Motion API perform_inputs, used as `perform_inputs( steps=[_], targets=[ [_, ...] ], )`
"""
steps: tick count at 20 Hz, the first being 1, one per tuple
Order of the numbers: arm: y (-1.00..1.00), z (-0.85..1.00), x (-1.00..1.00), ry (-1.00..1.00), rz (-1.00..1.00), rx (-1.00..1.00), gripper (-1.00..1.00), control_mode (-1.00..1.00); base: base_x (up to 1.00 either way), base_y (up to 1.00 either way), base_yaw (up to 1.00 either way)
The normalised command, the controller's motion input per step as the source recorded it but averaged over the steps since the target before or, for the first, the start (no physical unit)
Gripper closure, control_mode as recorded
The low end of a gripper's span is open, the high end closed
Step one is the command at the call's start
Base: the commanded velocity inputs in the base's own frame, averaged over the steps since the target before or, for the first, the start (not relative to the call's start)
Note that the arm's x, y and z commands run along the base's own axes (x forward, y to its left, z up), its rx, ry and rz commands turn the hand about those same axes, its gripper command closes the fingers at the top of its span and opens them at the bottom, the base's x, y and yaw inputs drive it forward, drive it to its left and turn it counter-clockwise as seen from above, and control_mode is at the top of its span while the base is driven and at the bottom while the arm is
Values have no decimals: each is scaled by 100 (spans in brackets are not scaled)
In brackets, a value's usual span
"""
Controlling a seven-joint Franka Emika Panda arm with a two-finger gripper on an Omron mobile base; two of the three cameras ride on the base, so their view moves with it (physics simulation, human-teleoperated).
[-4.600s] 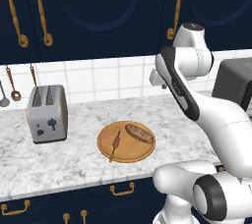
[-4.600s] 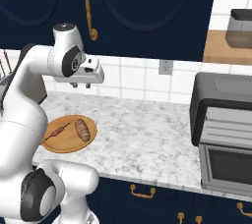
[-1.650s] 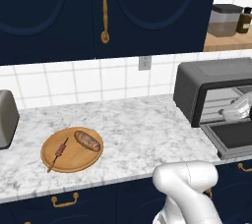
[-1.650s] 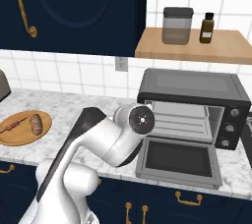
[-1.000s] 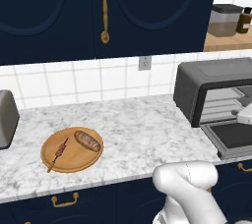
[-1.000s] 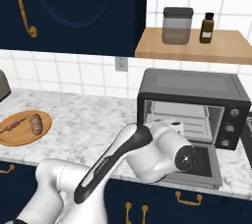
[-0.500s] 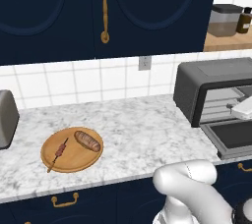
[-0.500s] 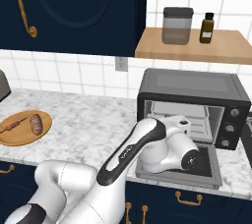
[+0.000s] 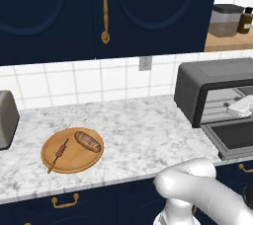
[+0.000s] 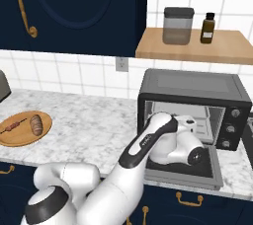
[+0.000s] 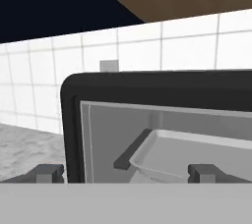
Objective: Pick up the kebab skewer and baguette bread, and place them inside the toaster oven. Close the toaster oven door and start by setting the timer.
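Note:
The toaster oven (image 10: 193, 87) stands dark grey on the counter, and its door (image 10: 184, 168) hangs open and flat in front. My gripper (image 10: 189, 120) hovers above the door at the oven mouth, open, with nothing between its fingers. In the hand view the oven (image 11: 162, 95) is close ahead, with a light inner tray (image 11: 197, 152) beyond my gripper (image 11: 125, 173). In the left base view the gripper (image 9: 240, 105) is at the oven (image 9: 207, 83) opening. Far left, the kebab skewer (image 9: 60, 151) and the baguette bread (image 9: 87, 140) lie side by side on a round wooden board (image 9: 71, 162).
A silver pop-up toaster (image 9: 6, 119) stands at the counter's left end. A wooden shelf (image 10: 197, 46) above the oven carries a grey canister (image 10: 178, 25) and a brown bottle (image 10: 208, 27). Dark blue cabinets hang over the marble counter (image 9: 138, 130).
The base drove right, from the board to the oven. Over the last second the hand has barely moved at the oven mouth. The jaws stayed open.

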Motion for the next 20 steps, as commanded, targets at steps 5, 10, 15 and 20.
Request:
perform_inputs(
  steps=[5,10,15,20],
  targets=[
    [-21,-4,50,-2,0,6,-100,-100,0,0,0],
    [-3,-38,43,-1,-1,3,-100,-100,0,0,0],
    [-22,-19,40,0,0,2,-100,-100,0,0,0],
    [-20,-6,32,-1,0,2,-100,-100,0,0,0]
  ],
)
